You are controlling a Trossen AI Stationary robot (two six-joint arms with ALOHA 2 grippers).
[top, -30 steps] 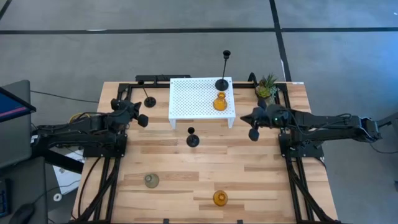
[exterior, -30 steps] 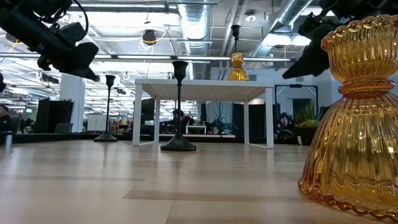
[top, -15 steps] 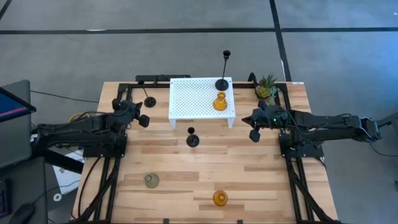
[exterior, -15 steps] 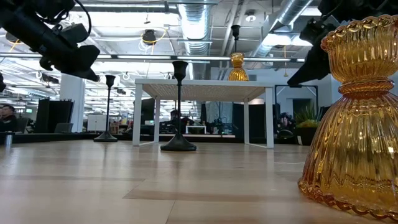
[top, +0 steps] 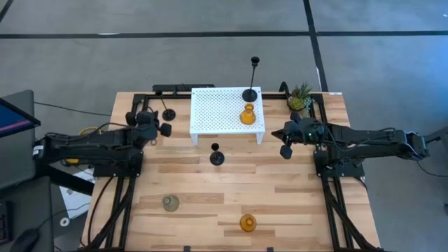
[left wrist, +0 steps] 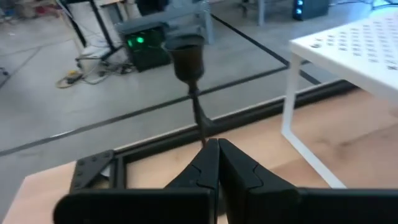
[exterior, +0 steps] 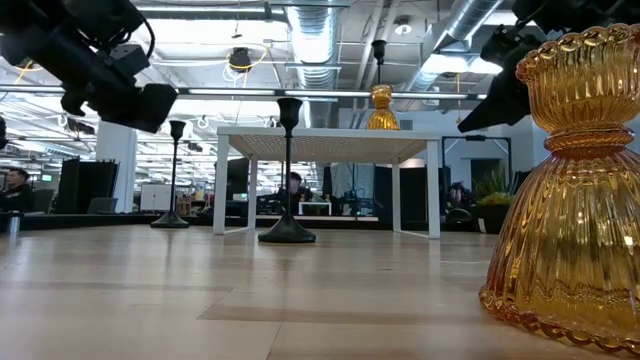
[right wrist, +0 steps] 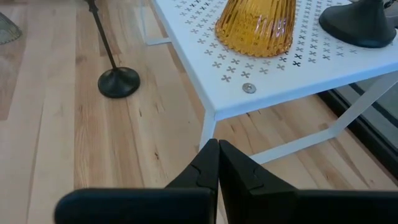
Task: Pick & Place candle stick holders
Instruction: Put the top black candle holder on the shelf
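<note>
A thin black candle stick holder (top: 168,112) stands on its round base at the table's far left. Its cup (left wrist: 186,55) and stem rise just beyond my shut left gripper (left wrist: 217,146), which hovers near it (top: 165,129). Another black holder (top: 217,157) stands at mid-table. The tallest black one (top: 250,93) and an amber glass one (top: 247,115) stand on the white perforated stand (top: 217,108). A grey-green glass holder (top: 171,203) and a second amber one (top: 247,224) sit near the front. My right gripper (top: 285,150) hangs shut by the stand's right side.
A small potted plant (top: 301,98) stands at the far right corner, behind my right arm. A black frame rail (top: 175,89) runs along the far edge. Bare wood lies between the mid-table holder and the two front glass holders.
My left gripper has swung a little toward the far edge, closer to the black holder at the far left, and has turned at the wrist, staying shut.
</note>
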